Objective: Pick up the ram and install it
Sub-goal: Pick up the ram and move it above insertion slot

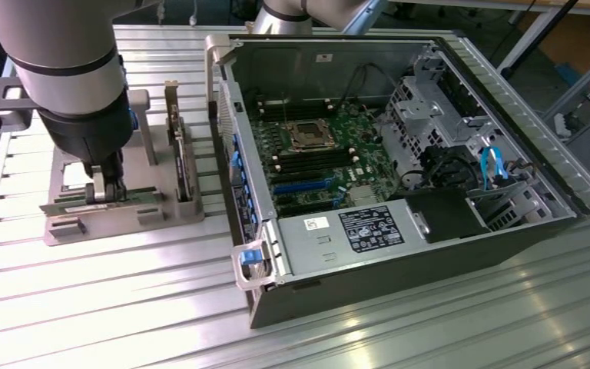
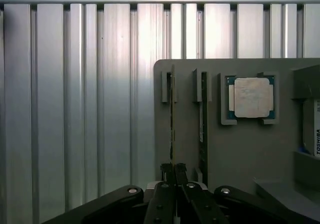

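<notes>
A ribbed aluminium table point(image 1: 120, 307) carries everything. The biggest thing on it is an open black computer tower case point(image 1: 459, 254), lying on its side toward the table edge at the exterior view's right, with its green motherboard point(image 1: 316, 154) exposed.

A thick grey robot arm point(image 1: 64, 69) comes down over the table near the edge at the exterior view's left. Under it lies a flat grey plastic parts holder point(image 1: 172, 207), just beside the case.

In the holder, on the side nearer the case, a dark upright expansion card point(image 1: 179, 154) stands on edge. The wrist view shows a silver boxy hard drive with a Toshiba label point(image 2: 312, 129) at one end of the holder, and a square silver-topped processor chip point(image 2: 251, 97) seated in a small framed pocket next to it.

2 narrow slots run side by side past the chip. One holds the long thin green circuit-board ram stick point(image 2: 172, 114), on edge. The other holds a second dark memory stick point(image 2: 203, 114).

The black 2-fingered pincer point(image 2: 173, 170) is drawn narrow, its fingertips pinching the upper edge of the ram stick, which sits in its slot.
</notes>
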### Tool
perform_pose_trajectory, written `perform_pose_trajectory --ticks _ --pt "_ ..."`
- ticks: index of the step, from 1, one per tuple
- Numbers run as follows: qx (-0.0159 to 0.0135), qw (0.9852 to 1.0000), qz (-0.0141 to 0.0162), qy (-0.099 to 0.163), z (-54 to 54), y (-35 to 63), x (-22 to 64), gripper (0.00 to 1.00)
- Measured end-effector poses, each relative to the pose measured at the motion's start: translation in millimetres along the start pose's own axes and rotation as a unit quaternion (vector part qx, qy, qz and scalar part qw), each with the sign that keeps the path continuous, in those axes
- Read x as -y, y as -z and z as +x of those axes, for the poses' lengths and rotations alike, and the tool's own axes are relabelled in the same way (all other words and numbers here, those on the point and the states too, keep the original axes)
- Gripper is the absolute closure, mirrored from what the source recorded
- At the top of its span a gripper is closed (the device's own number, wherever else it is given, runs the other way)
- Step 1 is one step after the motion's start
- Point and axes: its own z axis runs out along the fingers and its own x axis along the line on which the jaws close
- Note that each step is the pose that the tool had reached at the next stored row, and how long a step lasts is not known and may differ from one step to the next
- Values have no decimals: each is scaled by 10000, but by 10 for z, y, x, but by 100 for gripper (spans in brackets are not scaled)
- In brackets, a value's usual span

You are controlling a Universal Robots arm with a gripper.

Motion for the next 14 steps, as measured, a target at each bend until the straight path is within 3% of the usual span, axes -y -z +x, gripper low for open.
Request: perform_pose_trajectory --ticks 6,14 --pt "0 10000 0 -3 0 95 -4 88" --pt "0 10000 0 -11 1 303 -11 88"
